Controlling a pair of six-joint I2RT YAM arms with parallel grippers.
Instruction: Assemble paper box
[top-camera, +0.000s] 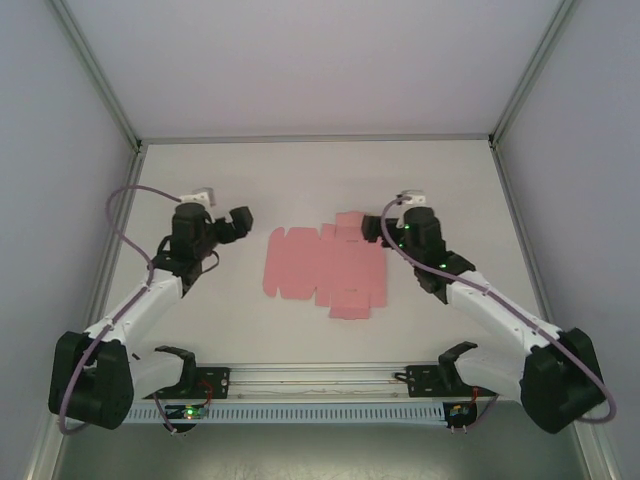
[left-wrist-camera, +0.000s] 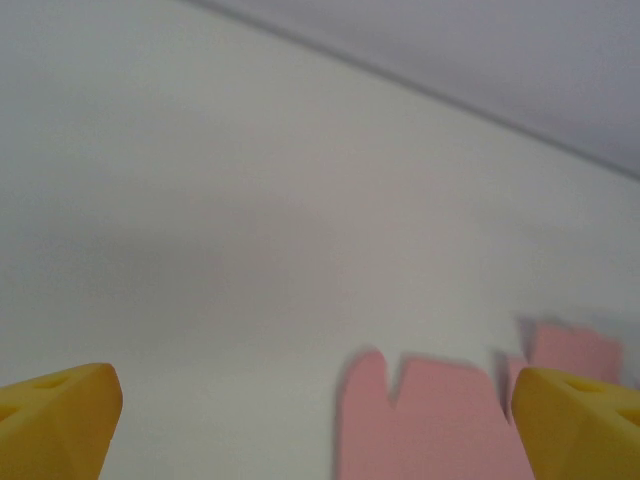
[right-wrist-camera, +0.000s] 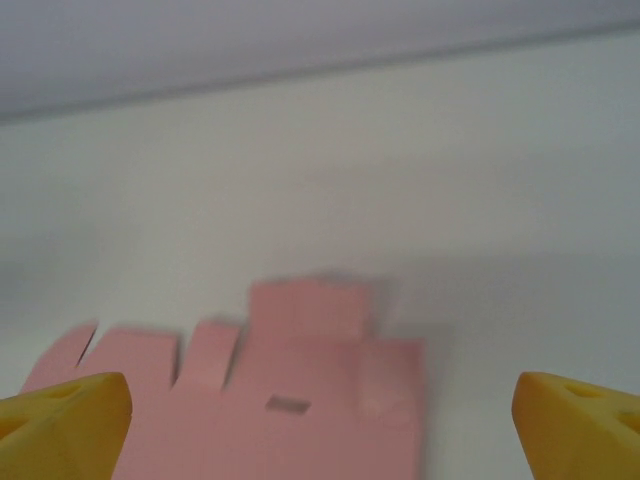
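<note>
The scene is enclosed by pale grey walls (top-camera: 300, 60) framed with aluminium posts (top-camera: 92, 72). A white table (top-camera: 300, 180) is spread beneath them. The paper box (top-camera: 325, 268), a flat pink die-cut sheet, is laid at the table's middle, between the arms. The yellow-tipped fingers of the left gripper (left-wrist-camera: 320, 415) and the right gripper (right-wrist-camera: 322, 422) are spread wide apart, with nothing clasped.
</note>
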